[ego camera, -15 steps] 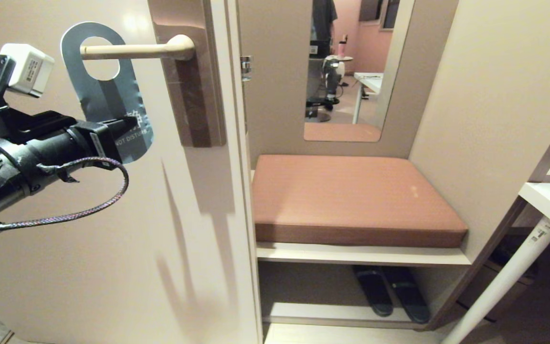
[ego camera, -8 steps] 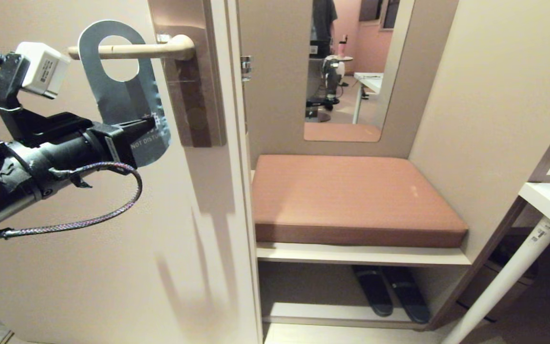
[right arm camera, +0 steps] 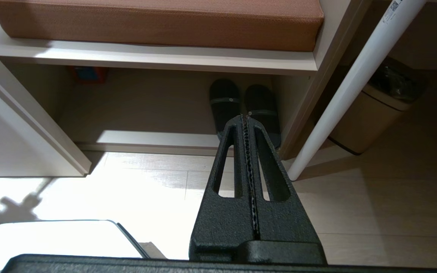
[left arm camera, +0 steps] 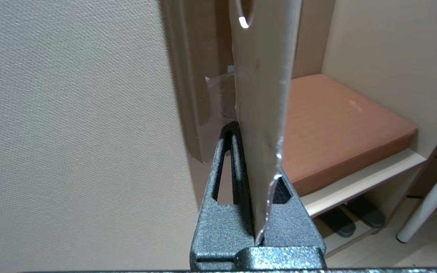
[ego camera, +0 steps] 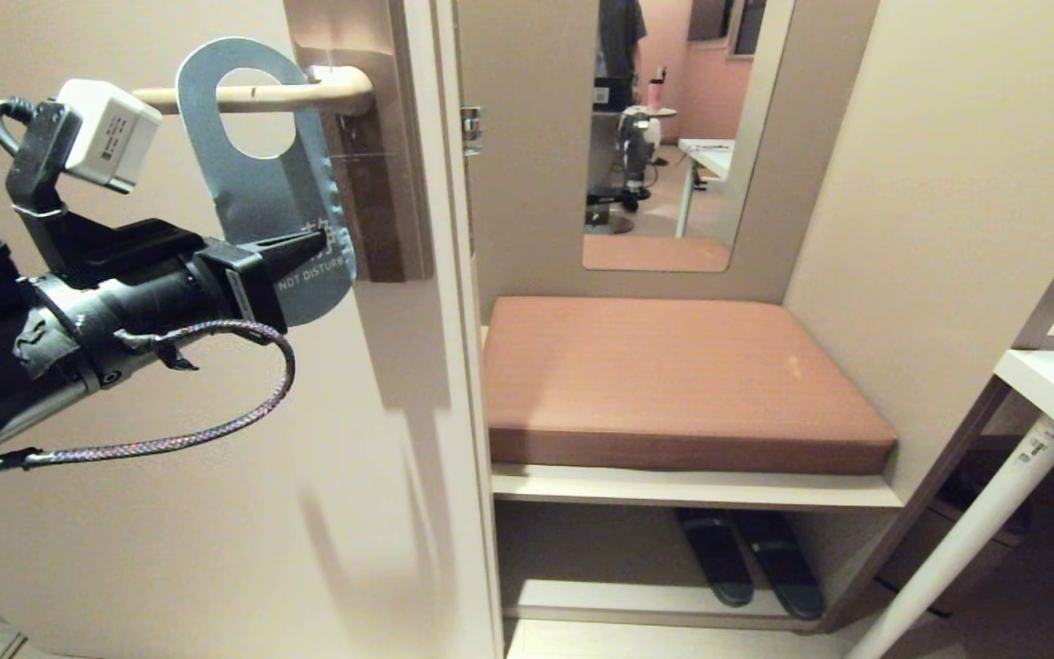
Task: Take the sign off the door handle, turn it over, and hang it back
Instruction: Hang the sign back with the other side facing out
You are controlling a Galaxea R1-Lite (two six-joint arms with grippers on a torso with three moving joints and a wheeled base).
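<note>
A: One sign [ego camera: 263, 183], blue-grey face out, "NOT DISTURB" readable near its lower end; its oval hole is threaded over the door handle [ego camera: 257, 95], close to the brown backplate [ego camera: 371, 165]; left gripper [ego camera: 312, 245] is clamped on the card's lower edge, reaching in level from the left

B: How does it handle?

A: Thin card, looks light and a bit glossy; in the left wrist view it runs edge-on between the fingers [left arm camera: 237, 167] with a slight wave, so I'd judge it bendy, easy to crease, maybe slippery; grip sits far from the hole, so the top end can swing or flex on the lever

B: Best place to hold?

A: Lower solid part, where it's pinched now; the ring round the hole is narrow and likely tears or buckles

B: Other arm?

A: Right gripper [right arm camera: 246, 117] is parked low, fingers pressed together on nothing, pointing at dark slippers [right arm camera: 243, 104] under a bench shelf

B: Room?

A: Beige door [ego camera: 170, 513], smooth, sign hangs just in front of it; to the right a niche with a brown cushion [ego camera: 673, 375], a mirror [ego camera: 664, 137] above showing a person partly, a white table leg [ego camera: 975, 540], a bin [right arm camera: 374, 113]; tight on the backplate side, freer toward the handle's tip
</note>
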